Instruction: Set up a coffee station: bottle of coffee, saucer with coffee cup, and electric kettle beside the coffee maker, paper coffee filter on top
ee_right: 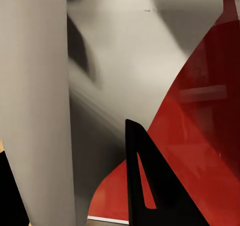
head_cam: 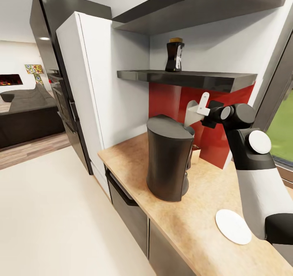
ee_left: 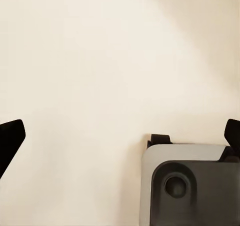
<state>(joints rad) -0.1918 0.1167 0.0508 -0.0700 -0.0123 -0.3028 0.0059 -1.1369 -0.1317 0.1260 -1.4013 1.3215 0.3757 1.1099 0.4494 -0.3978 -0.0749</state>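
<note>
1. Head view. Landmark: coffee maker [head_cam: 169, 158], upright on the table [head_cam: 195, 223]. Bottle of coffee [head_cam: 174, 56] above it, standing on the kitchen shelf [head_cam: 191, 79]. Saucer [head_cam: 233, 226] flat on the table, beside the coffee maker toward the near edge, apart from it. Right gripper [head_cam: 202, 104] just above and behind the coffee maker's top, with a white piece, seemingly the paper coffee filter [head_cam: 191, 115], at its fingers; whether they clamp it cannot be told.
2. Left wrist view. Left gripper [ee_left: 120, 136]: dark fingers [ee_left: 11, 138] spread wide, nothing between them, over pale floor [ee_left: 100, 61].
3. Right wrist view. Red wall panel [ee_right: 200, 136] and grey surfaces close up; two dark fingers [ee_right: 150, 186] visible.
</note>
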